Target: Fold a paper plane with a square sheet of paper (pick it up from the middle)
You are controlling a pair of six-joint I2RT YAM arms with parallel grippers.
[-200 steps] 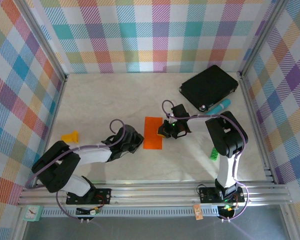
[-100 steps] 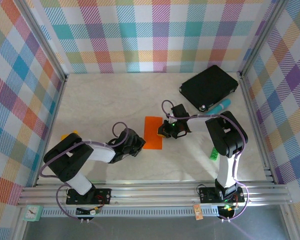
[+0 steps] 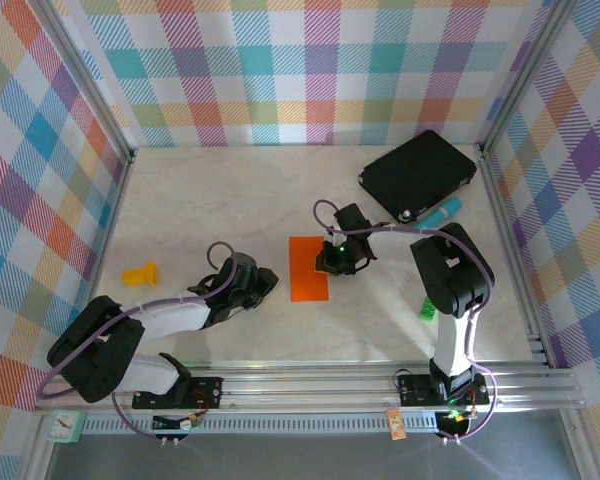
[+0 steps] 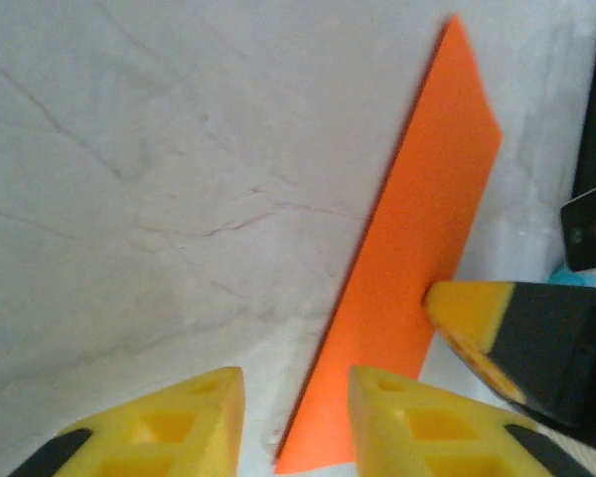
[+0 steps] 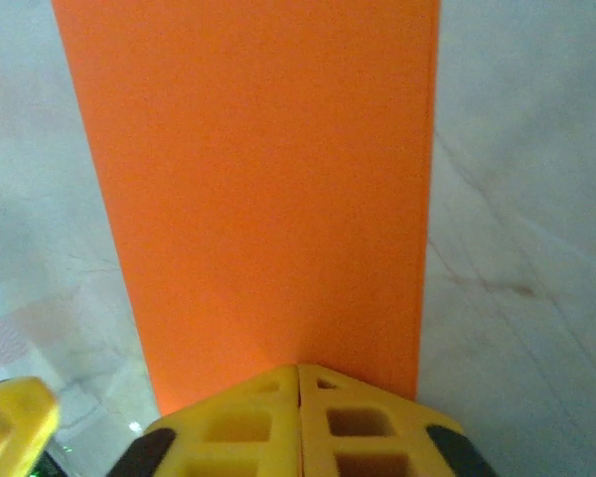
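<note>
Marble table [image 3: 190, 200]: one orange sheet [image 3: 308, 268]; left claw [image 4: 296, 402] parted, empty; right claw [image 5: 298, 388] clenched at its edge.

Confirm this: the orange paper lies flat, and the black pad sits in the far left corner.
Wrong corner. The top external view shows the black pad in the far right corner. The orange paper does lie flat.

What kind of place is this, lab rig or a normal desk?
Likely a lab robot cell, not a desk: an aluminium frame rail edges the tabletop, plaid backdrop walls surround it, and a left arm and right arm are bolted at the near edge.
</note>
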